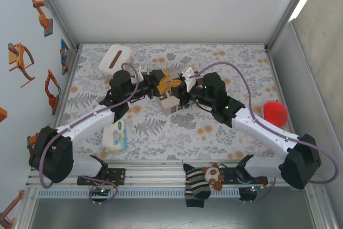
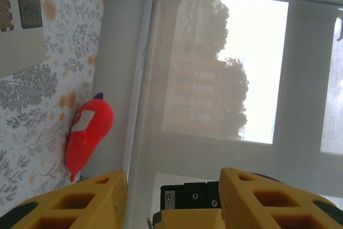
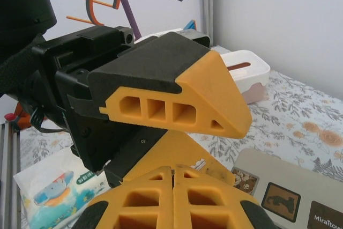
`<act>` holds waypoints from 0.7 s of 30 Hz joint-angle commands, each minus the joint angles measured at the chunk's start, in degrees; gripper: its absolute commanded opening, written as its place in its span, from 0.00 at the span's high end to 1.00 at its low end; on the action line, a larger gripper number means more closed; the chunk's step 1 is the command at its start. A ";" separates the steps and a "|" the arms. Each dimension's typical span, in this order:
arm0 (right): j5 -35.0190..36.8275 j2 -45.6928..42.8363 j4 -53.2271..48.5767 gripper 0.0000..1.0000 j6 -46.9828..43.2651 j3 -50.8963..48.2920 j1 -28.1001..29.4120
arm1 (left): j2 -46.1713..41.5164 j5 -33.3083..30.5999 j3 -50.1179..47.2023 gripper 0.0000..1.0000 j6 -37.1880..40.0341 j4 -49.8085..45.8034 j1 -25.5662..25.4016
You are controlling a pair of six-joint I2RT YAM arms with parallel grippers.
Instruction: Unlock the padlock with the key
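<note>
From above, the left gripper and right gripper are seen meeting at the far side of the beige box; the padlock cannot be made out. In the left wrist view, the left gripper is held spread wide. In the right wrist view, the right gripper is pressed closed near the beige box.

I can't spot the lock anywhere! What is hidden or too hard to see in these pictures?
The lock and key: too small to pick out in the top view, where the left pincer and right pincer crowd together by the beige box.
The right pincer's grip: in the right wrist view its fingers are pressed shut, hiding anything between them.
The box's pictures: cut off by the left edge in the left wrist view.
</note>
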 commanded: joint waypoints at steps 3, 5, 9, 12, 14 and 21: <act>-0.31 0.28 1.28 1.00 -1.55 1.68 -0.25 | 0.29 -0.30 1.99 0.63 0.17 1.44 -0.29; -0.22 0.17 1.03 1.00 -1.74 1.67 -0.25 | 0.38 -0.29 2.15 0.68 0.46 1.11 -0.28; 0.13 -0.21 0.58 1.00 -1.87 1.42 -0.25 | 0.50 -0.39 2.17 0.77 0.58 0.97 -0.30; 0.57 -0.64 0.57 1.00 -1.69 0.98 -0.25 | 0.41 -0.55 2.08 0.82 0.99 0.24 -0.30; 0.87 -1.00 0.74 1.00 -1.53 0.56 -0.25 | 0.44 -0.56 2.08 0.86 1.31 -0.17 -0.30; 1.97 -1.83 0.94 1.00 -1.34 -0.17 -0.25 | 0.08 -0.64 2.43 0.98 3.15 -2.62 -0.30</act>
